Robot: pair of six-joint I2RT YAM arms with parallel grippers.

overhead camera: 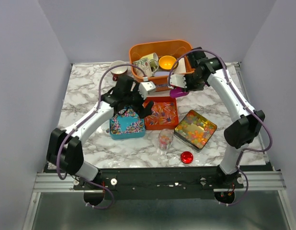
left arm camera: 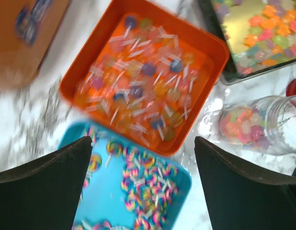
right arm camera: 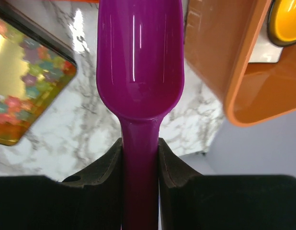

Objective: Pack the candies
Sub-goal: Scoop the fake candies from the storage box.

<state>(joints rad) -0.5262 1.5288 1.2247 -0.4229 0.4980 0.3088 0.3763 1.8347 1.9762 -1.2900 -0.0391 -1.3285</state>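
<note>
Marble table (overhead camera: 90, 139): candies (left arm camera: 138, 81) below wide left end effector (left arm camera: 143, 148); right end effector (right arm camera: 141, 153) clamps scoop (right arm camera: 141, 57).

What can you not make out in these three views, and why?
- Left wrist: candies in the orange tray, blurred by motion.
- Left wrist: blue tray, partly behind left fingers, cut by bottom edge.
- Right wrist: scoop handle's end, cut off by bottom edge.
- Top: jar contents, too small.
</note>
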